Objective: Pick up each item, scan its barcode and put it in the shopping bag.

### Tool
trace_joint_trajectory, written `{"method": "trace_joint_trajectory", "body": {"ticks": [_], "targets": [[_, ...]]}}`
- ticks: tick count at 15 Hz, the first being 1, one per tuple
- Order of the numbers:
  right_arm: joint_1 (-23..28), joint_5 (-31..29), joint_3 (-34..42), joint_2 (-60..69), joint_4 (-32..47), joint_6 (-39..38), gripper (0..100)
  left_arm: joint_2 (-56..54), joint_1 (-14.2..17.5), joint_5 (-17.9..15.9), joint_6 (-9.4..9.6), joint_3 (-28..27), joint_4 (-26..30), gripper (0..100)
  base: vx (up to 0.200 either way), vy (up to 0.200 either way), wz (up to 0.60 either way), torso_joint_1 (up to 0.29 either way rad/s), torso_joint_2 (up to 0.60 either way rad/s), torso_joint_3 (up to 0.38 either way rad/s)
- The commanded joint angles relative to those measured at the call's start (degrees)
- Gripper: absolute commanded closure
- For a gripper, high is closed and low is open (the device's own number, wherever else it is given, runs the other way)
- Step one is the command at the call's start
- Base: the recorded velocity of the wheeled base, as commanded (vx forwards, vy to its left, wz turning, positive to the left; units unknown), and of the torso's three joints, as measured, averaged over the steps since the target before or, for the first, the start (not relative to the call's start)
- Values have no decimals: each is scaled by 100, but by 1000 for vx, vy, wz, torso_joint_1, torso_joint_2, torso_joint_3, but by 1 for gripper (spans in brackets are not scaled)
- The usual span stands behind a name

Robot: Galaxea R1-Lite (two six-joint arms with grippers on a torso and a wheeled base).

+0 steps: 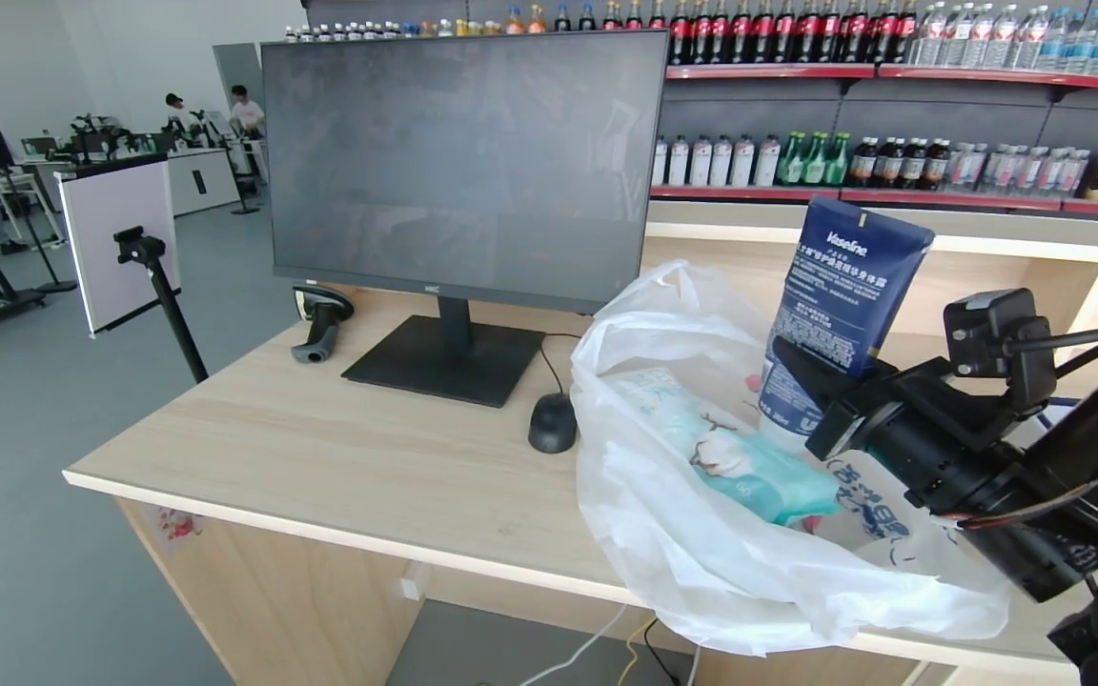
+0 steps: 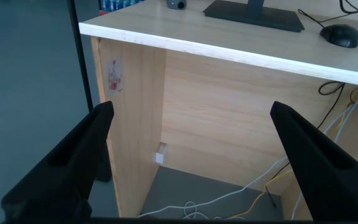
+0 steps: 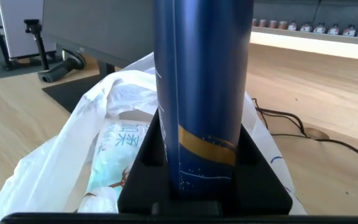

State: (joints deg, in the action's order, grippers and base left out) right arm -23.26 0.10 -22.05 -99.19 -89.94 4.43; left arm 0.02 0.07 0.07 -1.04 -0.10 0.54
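Currently we hold blue tube (image 1: 844,286) near-upright in right gripper (image 1: 794,373), jaws clamped on lower body, over open shopping bag (image 1: 701,562). Tube judged light, soft-walled, glossy: slip risk, so we grip broad faces low, moderate force. Left gripper (image 2: 191,124) jaws wide, empty, below tabletop (image 2: 229,48).

Tube (image 1: 844,286): dark blue, white print, flat crimped end up, cap end down. Clamped low on the body in the right hand (image 1: 802,381). Leaning slightly, held just above the bag's open mouth, not inside yet.

Bag (image 1: 701,562): thin translucent white plastic with some blue print, slumped on the worktop (image 1: 320,448) at its right front, mouth gaping upward. Lower edge hangs over the worktop's front edge.

Pack (image 1: 749,467): soft teal-and-white packet with a cotton-flower picture, lying flat inside the bag, below the tube.

Scanner (image 1: 320,324): grey-black handheld, lying on the worktop at the far left, well apart from the bag.
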Motion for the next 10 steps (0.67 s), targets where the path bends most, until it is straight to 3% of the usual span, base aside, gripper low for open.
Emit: {"method": "trace_joint_trajectory", "body": {"ticks": [1, 6, 10], "targets": [[243, 8, -89, -197, -6, 58, 100, 6, 1, 1, -2, 1, -1, 0, 0, 0, 0, 0, 0, 0], [551, 8, -344, -311, -6, 225, 100, 6, 1, 1, -2, 1, -1, 0, 0, 0, 0, 0, 0, 0], [375, 17, -80, -355, -6, 331, 100, 6, 1, 1, -2, 1, -1, 0, 0, 0, 0, 0, 0, 0]]}}
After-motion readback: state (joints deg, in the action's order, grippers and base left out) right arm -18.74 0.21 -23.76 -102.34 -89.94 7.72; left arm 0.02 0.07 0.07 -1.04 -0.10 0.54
